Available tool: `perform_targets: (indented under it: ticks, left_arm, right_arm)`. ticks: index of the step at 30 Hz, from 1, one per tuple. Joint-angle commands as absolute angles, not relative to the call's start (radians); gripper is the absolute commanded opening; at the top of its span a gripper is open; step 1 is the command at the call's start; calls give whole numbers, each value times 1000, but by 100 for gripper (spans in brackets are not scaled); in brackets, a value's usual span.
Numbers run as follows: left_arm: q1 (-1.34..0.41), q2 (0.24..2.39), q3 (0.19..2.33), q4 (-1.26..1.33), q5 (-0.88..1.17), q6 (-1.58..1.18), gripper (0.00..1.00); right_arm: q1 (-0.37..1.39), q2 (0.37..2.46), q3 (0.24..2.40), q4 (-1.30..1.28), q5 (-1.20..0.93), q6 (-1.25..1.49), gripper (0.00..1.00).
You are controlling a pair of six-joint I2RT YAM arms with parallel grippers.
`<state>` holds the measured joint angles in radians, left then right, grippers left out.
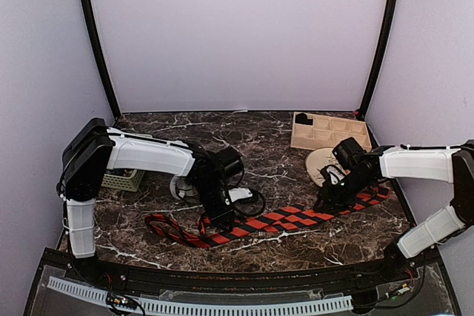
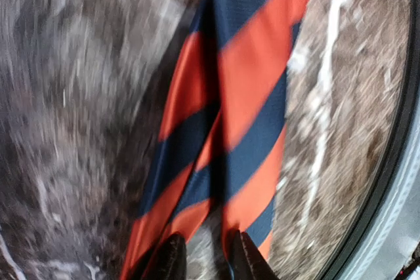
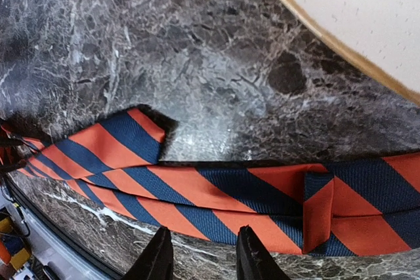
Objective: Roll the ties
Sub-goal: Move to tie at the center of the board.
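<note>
Overhead view: a long narrow fabric necktie with bold red-and-black diagonal stripes (image 1: 274, 221) lies stretched out, unrolled, on the dark veined marble table (image 1: 252, 138). Your left gripper (image 1: 218, 220) is down over its looped, bunched part, and your right gripper (image 1: 331, 199) is down over its right-hand part.

Left wrist view (blurred): the dark fingertips (image 2: 172, 257) stand slightly apart with marble showing between them. The folded tie runs straight ahead of them. Nothing looks clamped.

Right wrist view: the fingertips (image 3: 157, 257) are moderately parted and empty. The tie lies crosswise just ahead, its pointed end ahead and to the left.

Rolling seems not yet begun; you look to be securing an end. Next, pinch one end and fold it over itself, keeping the rest flat.
</note>
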<state>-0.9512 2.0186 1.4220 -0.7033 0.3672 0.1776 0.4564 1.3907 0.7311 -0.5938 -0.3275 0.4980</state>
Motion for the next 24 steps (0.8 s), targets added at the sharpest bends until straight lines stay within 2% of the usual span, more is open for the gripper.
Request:
perform_targets:
  ticks: [1,10,16,19,24]
  left_arm:
    - [-883,1965,1348,-822,291,238,27]
    - [-756,1891,1270,-907,118,381,24]
    - [-765,1767,1293,-809,283,399,45]
    - [-808,1698,1310,-706,340,374,52]
    - [-928,1661,1335,-446,302,313,57]
  right_arm:
    - [483,1410,691,-538,-361,501,31]
    - [648,1459,660,-453,-387,610,29]
    - [660,1416,686,-524,-333,614,29]
    - [637,1353,715,-564,-304,616,30]
    - [587,1211,738,-557,-286,655,36]
